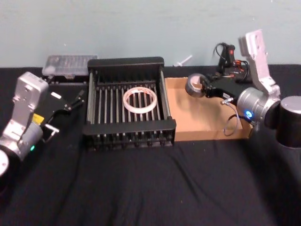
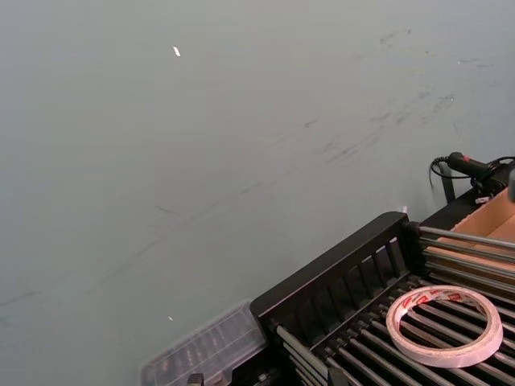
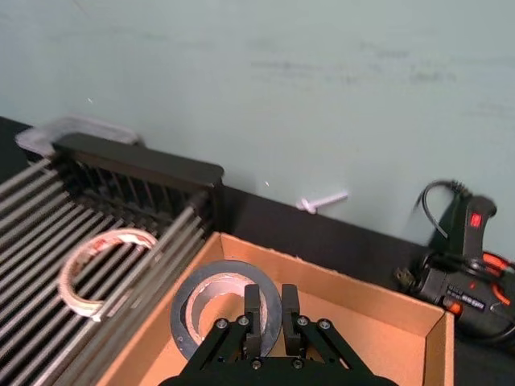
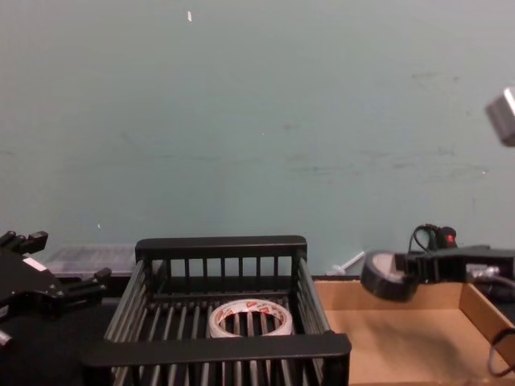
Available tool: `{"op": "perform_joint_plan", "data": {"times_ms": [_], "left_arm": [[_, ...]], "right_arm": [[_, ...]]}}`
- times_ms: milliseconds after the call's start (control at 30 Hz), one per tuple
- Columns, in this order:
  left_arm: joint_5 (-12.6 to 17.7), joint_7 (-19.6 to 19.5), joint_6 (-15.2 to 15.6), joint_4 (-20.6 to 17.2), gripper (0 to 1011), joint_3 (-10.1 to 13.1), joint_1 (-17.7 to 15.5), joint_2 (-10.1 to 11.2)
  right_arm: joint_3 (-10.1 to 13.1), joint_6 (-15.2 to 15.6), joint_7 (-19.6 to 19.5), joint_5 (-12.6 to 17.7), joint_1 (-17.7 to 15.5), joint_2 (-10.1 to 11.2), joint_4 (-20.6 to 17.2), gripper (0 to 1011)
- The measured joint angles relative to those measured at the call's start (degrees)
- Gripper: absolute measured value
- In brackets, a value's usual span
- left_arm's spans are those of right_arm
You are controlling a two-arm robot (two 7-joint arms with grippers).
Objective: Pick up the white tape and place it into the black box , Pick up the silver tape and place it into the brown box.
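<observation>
Light is even and soft, with a cool teal cast from the wall (image 4: pixel 257 104). The black cloth on the table (image 1: pixel 150 188) swallows detail and shows almost no shadows. The black box (image 1: pixel 128 101) reads as dark bars with faint sheen along the rims. The white tape (image 1: pixel 139 99) is the brightest spot, slightly washed out in the head view. The head view is soft overall; the right arm's metal casing (image 1: pixel 256 52) glares pale. The right end effector (image 3: pixel 271 322) near the lens is dark and a little blurred
</observation>
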Motion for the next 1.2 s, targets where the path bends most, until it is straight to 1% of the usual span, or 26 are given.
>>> {"op": "perform_joint_plan", "data": {"times_ms": [33,67,200,333,567,900,933,1000,1067,1133,1200], "left_arm": [[0.0,0.0,0.0,0.0,1001,0.0,0.0,0.0],[0.0,0.0,0.0,0.0,1001,0.0,0.0,0.0],[0.0,0.0,0.0,0.0,1001,0.0,0.0,0.0],[0.0,0.0,0.0,0.0,1001,0.0,0.0,0.0],[0.0,0.0,0.0,0.0,1001,0.0,0.0,0.0],[0.0,0.0,0.0,0.0,1001,0.0,0.0,0.0],[0.0,0.0,0.0,0.0,1001,0.0,0.0,0.0],[0.0,0.0,0.0,0.0,1001,0.0,0.0,0.0],[0.0,0.0,0.0,0.0,1001,0.0,0.0,0.0],[0.0,0.0,0.0,0.0,1001,0.0,0.0,0.0],[0.0,0.0,0.0,0.0,1001,0.0,0.0,0.0]], "right_arm": [[0.0,0.0,0.0,0.0,0.0,0.0,0.0,158],[-0.2,0.0,0.1,-0.4,0.8,-0.6,1.8,158],[-0.4,-0.1,0.4,-1.4,2.5,-2.0,5.8,158],[-0.5,-0.2,0.8,-2.1,3.4,-2.8,8.0,158],[-0.6,-0.3,1.2,-3.3,4.0,-3.5,9.7,158],[-0.6,-0.3,1.3,-3.3,3.9,-3.4,9.5,160],[-0.6,-0.3,1.3,-3.2,3.9,-3.4,9.5,198],[-0.6,-0.3,1.3,-3.2,3.9,-3.4,9.5,227],[-0.6,-0.3,1.3,-3.1,3.9,-3.4,9.4,329],[-0.6,-0.4,1.3,-3.1,3.9,-3.4,9.4,365],[-0.5,-0.4,1.3,-3.1,3.9,-3.4,9.4,449]]}}
